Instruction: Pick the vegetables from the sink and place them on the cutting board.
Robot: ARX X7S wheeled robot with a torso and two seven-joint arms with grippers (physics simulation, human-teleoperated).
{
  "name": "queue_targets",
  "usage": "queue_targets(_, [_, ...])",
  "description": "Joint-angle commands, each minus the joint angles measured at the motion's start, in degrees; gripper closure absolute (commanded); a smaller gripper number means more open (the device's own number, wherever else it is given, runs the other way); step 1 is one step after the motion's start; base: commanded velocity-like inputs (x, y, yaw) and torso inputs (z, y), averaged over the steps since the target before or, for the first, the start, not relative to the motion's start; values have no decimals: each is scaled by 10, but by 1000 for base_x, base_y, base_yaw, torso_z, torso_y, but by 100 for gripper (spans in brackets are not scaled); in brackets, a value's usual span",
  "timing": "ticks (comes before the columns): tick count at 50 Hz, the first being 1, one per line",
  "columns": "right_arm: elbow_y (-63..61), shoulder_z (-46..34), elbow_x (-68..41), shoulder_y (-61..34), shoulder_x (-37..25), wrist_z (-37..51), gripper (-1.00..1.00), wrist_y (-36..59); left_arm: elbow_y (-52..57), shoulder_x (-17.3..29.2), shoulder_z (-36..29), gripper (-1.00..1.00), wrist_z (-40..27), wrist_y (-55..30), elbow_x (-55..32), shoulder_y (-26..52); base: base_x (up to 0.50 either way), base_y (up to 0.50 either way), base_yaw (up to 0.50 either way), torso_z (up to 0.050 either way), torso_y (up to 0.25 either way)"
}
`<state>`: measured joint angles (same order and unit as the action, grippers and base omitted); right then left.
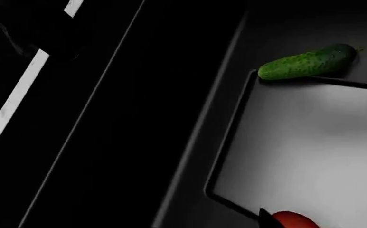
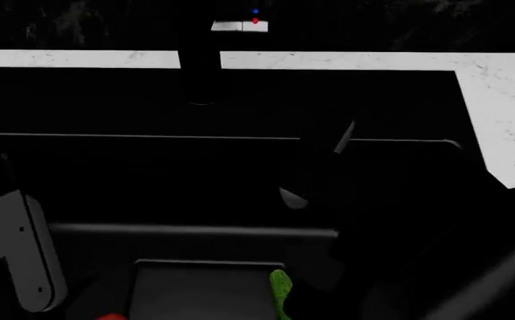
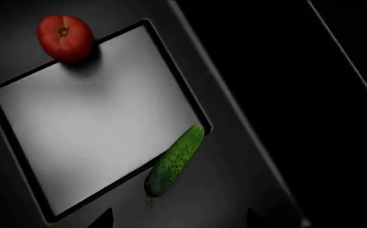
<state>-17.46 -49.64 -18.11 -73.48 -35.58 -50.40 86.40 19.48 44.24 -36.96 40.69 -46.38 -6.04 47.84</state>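
Note:
The vegetables lie on the floor of the black sink [image 3: 247, 95]. A glossy red tomato [image 3: 65, 38] rests at the middle of one side of a grey recessed floor panel [image 3: 94, 114]. The bumpy dark-green cucumber [image 3: 174, 161] lies across the panel's edge. My right gripper [image 3: 180, 221] hovers above the cucumber, open, with its two dark fingertips [image 3: 104, 218] wide apart and empty. In the left wrist view the cucumber [image 1: 306, 62] is far off and the tomato [image 1: 294, 221] sits beside the one visible fingertip [image 1: 264, 217] of my left gripper [image 1: 190, 223], which holds nothing. The cutting board is out of view.
The head view shows the black faucet [image 2: 200, 73] at the sink's back and white marble countertop [image 2: 506, 100] behind and to the right. My pale left arm link [image 2: 17, 247] hangs at the left. The cucumber [image 2: 280, 293] and tomato [image 2: 110, 317] lie near the bottom edge.

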Motion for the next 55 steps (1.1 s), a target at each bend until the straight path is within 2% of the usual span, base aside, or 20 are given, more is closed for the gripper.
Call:
queue_targets(1, [22, -14, 12, -14, 31, -14, -100, 20, 15, -33, -27, -100, 50, -59, -1, 13, 0, 0, 0, 0, 0])
queue_targets(5, [20, -18, 8, -21, 30, -12, -100, 27, 22, -37, -28, -100, 65, -79, -18, 12, 0, 0, 0, 0, 0])
queue_targets(26, [16, -44, -74, -48, 11, 44, -100, 30, 55, -14, -75, -100, 94, -80, -14, 4, 0, 0, 0, 0, 0])
queue_targets(55, [13, -50, -122, -33, 0, 88, -100, 16, -89, -62, -129, -100, 70, -3, 23, -10, 0, 0, 0, 0, 0])
